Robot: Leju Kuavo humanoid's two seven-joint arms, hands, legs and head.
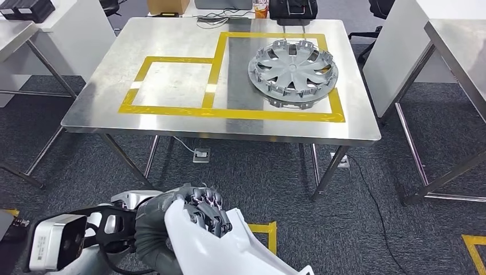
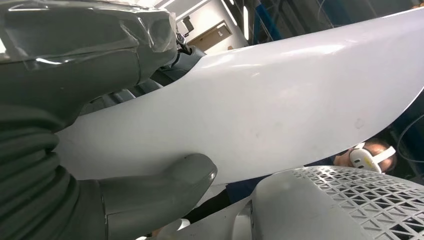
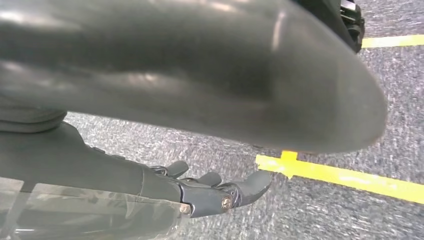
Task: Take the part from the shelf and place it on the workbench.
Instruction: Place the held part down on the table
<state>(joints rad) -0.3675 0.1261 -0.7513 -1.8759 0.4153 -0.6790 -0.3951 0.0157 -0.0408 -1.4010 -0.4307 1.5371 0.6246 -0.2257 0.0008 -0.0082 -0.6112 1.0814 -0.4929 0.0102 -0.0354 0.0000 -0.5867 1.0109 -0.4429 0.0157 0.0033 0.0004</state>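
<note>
Clearly the carry is under way: the left robot hand point(image 1: 198, 209) is clamped on a white panel point(image 1: 229, 246), low in the head view and well short of the surface point(image 1: 172, 40). In the left wrist view the thumb point(image 2: 185, 177) presses under the panel's point(image 2: 280, 100) smooth curved face while the darker fingers wrap over its edge, a pinch that suits a thin, broad shell; held near one end, it will likely want to swing, so a firm grip matters.

On the steel surface, yellow tape point(image 1: 229, 113) marks two outlined boxes. A grey hubcap point(image 1: 293, 70) already lies inside the larger right box; the smaller left box point(image 1: 172, 83) is bare, so that is probably where the panel belongs.

Meanwhile the right robot hand point(image 3: 210, 192) hangs over the carpet point(image 3: 325, 135) near a yellow floor line point(image 3: 350, 177), fingers loosely apart and holding nothing, kept out of the way.

By my judgement the pick is done and the placing remains: the robot must close on the surface, then lower the panel flat.
</note>
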